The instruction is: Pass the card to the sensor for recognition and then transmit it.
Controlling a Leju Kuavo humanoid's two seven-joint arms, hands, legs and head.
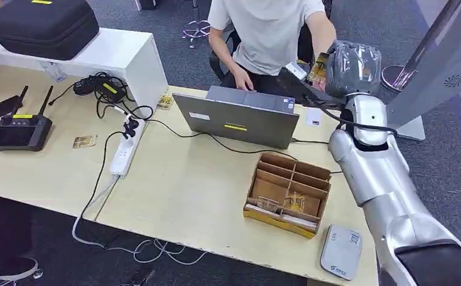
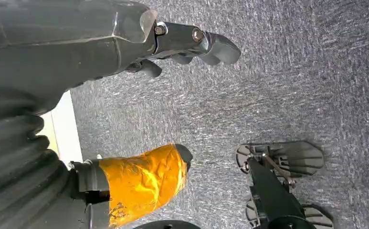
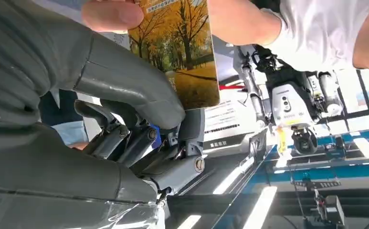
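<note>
My right arm reaches across the table to a seated person. My right hand holds the card, a picture of yellow autumn trees. In the right wrist view my thumb presses the card against my dark fingers, and the person's fingers grip its far end. The grey card sensor lies flat at the table's near right corner. My left hand hangs over grey carpet, its fingers apart and holding nothing; its thumb is wrapped in orange tape.
A grey laptop stands between me and the person. A cardboard organizer with several cards sits right of centre. A power strip and cables lie to the left, along with a black remote. A grey slanted panel stands at far right.
</note>
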